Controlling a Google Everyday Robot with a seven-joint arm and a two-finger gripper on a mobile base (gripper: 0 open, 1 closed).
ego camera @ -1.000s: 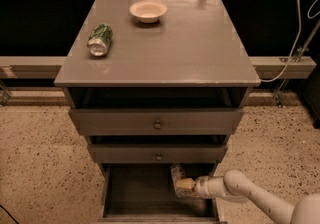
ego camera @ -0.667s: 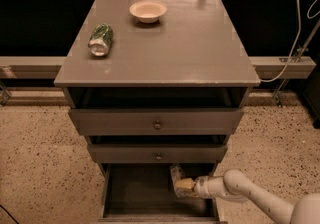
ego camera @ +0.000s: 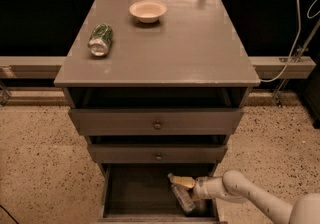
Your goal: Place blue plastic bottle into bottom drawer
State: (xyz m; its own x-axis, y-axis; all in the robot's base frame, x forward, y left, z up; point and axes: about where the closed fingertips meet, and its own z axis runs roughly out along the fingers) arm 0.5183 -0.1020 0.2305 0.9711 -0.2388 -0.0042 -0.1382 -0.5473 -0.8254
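Note:
The bottom drawer (ego camera: 137,193) of the grey cabinet is pulled open and shows a dark plank floor. My gripper (ego camera: 181,188) reaches into it from the right, low over the right half of the floor. It is open at the blue plastic bottle (ego camera: 184,202), a small clear bottle that slants from the back of the drawer toward its front right corner. One pale yellowish finger (ego camera: 183,182) crosses over the bottle. The other finger is hidden behind the bottle.
A green can (ego camera: 100,39) lies on its side at the left of the cabinet top (ego camera: 190,53). A cream bowl (ego camera: 148,11) stands near the back. Two shallower drawers with round knobs (ego camera: 157,125) hang partly open above the bottom one. Speckled floor lies on both sides.
The gripper and bottle stay at nearly the same spot inside the bottom drawer. The bottle now shows a little lower toward the drawer front.

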